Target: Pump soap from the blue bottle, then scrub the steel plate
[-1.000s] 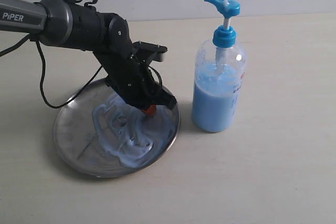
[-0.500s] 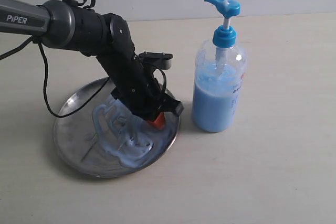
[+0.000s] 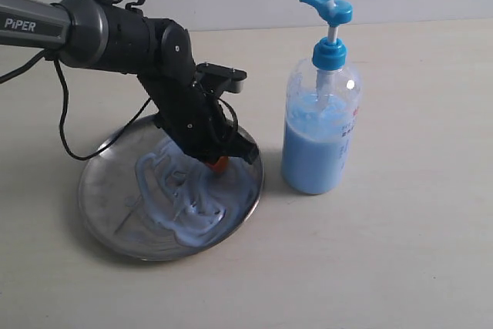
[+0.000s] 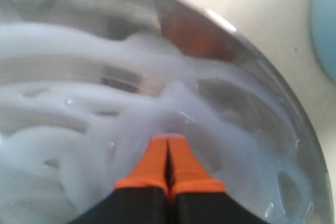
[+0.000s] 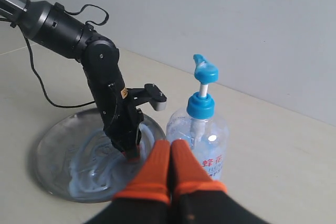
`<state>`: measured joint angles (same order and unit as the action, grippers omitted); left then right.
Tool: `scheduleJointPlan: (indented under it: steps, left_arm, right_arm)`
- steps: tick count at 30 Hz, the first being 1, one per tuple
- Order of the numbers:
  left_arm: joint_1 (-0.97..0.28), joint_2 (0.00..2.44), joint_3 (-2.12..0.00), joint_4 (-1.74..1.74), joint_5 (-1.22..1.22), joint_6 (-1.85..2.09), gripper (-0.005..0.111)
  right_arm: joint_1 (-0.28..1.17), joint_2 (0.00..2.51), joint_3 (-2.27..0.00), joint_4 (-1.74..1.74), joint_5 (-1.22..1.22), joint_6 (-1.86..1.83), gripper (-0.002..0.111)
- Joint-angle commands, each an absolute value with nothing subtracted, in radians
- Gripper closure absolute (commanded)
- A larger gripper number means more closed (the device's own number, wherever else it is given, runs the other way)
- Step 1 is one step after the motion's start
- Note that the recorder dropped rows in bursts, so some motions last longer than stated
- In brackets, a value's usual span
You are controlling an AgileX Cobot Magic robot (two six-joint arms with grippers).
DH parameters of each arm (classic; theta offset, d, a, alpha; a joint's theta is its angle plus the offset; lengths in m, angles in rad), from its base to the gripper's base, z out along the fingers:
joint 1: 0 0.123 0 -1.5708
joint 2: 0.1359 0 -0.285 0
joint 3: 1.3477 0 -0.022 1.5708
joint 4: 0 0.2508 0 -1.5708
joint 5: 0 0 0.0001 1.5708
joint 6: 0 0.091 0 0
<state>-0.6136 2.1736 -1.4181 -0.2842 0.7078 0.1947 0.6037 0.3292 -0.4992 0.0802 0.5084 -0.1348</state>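
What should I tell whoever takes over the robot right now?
Left gripper: shut, holding nothing, tips down in the soap on the plate.
Right gripper: shut, holding nothing, clear of the bottle and the plate.
Things: the plate lies on the table; the bottle stands upright just right of it in the exterior view, roughly half full.
Done: soap is on the plate, smeared in swirls.
Left: probably more scrubbing; the plate's left part looks bare.
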Motion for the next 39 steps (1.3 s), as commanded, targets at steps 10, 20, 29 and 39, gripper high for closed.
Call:
scheduleJointPlan:
  steps: [10,20,29,39]
  left_arm:
    - [-0.617,2.191,-1.411,-0.378,0.781,0.259,0.107]
    - [-0.617,2.191,-1.411,-0.225,0.779,0.219,0.107]
    - [-0.617,2.191,-1.411,-0.334,0.617,0.15,0.107]
    - [-0.619,2.191,-1.411,-0.39,0.859,0.286,0.107]
  right_arm:
    - [0.604,0.325,-0.494,0.08,0.497,-0.13,0.108]
    - [0.604,0.325,-0.494,0.079,0.5,-0.13,0.108]
    - [0.604,0.325,-0.494,0.079,0.495,-0.13,0.108]
    - [0.604,0.325,-0.494,0.103,0.5,-0.13,0.108]
